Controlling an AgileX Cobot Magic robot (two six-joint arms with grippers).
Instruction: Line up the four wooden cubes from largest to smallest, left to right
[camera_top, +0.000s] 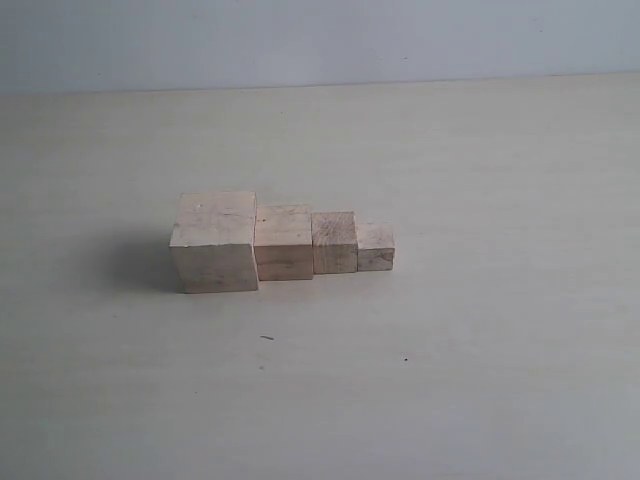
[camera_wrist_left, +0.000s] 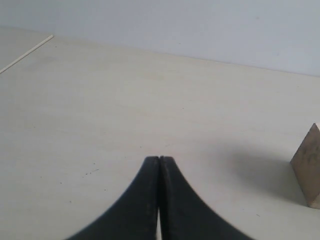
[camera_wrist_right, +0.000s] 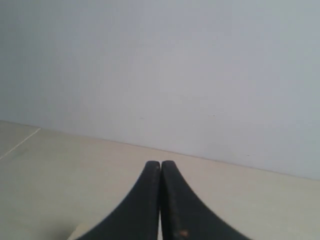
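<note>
Holding left end effector (camera_wrist_left: 159, 160) and right end effector (camera_wrist_right: 160, 163) pressed together, empty, off the four wooden cubes (camera_top: 284, 238), seemingly sorted.

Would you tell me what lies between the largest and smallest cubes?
Two cubes: the second-largest cube and the third cube, per the exterior view.

Largest cube (camera_top: 214, 243), second cube (camera_top: 284, 243), third cube (camera_top: 334, 243) and smallest cube (camera_top: 376, 247) form one row, left to right (neighbours touching). All rest on the table (camera_top: 450, 380).
</note>
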